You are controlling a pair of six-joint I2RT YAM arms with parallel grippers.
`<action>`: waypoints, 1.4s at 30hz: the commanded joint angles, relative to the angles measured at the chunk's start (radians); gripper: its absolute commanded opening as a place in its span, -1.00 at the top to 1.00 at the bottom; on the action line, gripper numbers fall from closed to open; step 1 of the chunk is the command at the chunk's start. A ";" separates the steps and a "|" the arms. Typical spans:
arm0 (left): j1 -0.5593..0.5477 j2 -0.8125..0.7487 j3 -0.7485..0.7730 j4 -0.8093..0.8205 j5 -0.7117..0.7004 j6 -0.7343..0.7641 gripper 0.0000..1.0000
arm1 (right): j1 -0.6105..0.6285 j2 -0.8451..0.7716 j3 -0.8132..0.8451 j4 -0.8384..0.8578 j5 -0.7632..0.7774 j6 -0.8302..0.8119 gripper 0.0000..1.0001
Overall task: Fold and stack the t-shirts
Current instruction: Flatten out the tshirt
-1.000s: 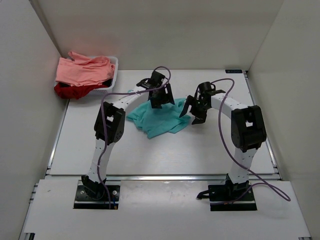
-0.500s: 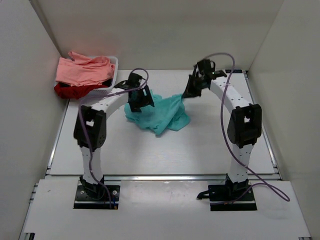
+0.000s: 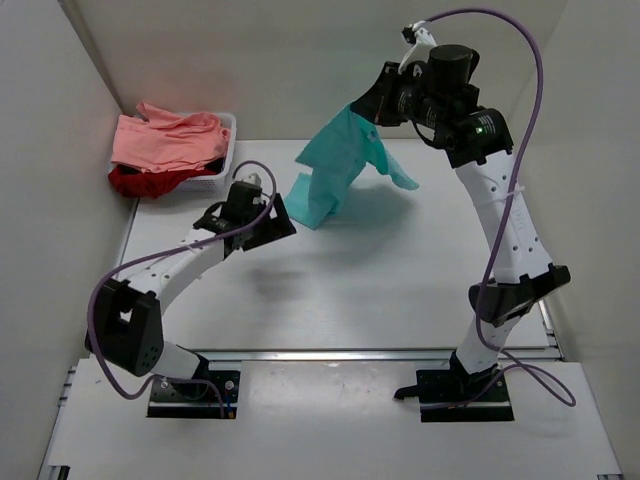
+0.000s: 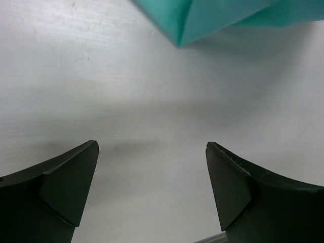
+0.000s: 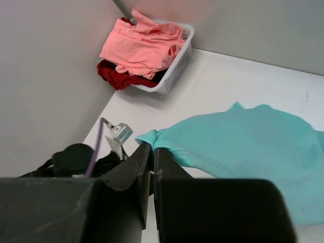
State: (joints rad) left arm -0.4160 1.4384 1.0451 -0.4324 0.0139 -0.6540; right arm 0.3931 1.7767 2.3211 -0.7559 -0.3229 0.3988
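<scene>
Teal t-shirt (image 3: 338, 168) now lifted, probably airborne.

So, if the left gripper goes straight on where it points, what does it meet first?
Probably the bare table, short of the teal t-shirt corner hanging ahead; depth is unclear.

A robotics lab cell: a white tabletop (image 3: 400, 290) walled on 3 sides by plain white panels (image 3: 250, 60), left arm (image 3: 180, 262) and right arm (image 3: 500, 215) bolted at its near edge (purple cables (image 3: 540, 75) trailing).
</scene>
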 commanded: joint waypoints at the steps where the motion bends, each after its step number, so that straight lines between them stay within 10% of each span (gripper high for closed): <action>1: 0.006 0.003 -0.094 0.177 -0.106 -0.111 -0.98 | 0.021 -0.037 -0.052 0.036 0.051 -0.029 0.98; 16: -0.007 0.599 0.430 0.192 -0.218 -0.138 -0.88 | -0.008 -0.152 -0.233 0.043 0.081 -0.058 1.00; 23: -0.015 0.865 0.768 -0.189 -0.284 -0.148 -0.56 | -0.062 -0.178 -0.292 0.064 0.058 -0.063 1.00; 24: -0.004 0.892 0.782 -0.234 -0.295 -0.153 -0.45 | -0.072 -0.180 -0.296 0.060 0.055 -0.063 1.00; 27: 0.006 0.927 0.806 -0.279 -0.266 -0.151 0.99 | -0.089 -0.197 -0.324 0.060 0.051 -0.069 1.00; 38: 0.043 0.296 0.801 -0.411 -0.439 -0.150 1.00 | -0.345 -0.397 -0.236 -0.005 0.293 -0.037 1.00; 42: 0.071 0.049 0.699 -0.508 -0.419 -0.179 1.00 | -0.349 -0.578 -0.443 0.019 0.323 -0.035 1.00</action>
State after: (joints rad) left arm -0.3630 1.7344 1.8042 -0.8387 -0.3603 -0.7994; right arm 0.0334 1.3560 1.9705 -0.7830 -0.0528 0.3626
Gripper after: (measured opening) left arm 0.032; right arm 0.020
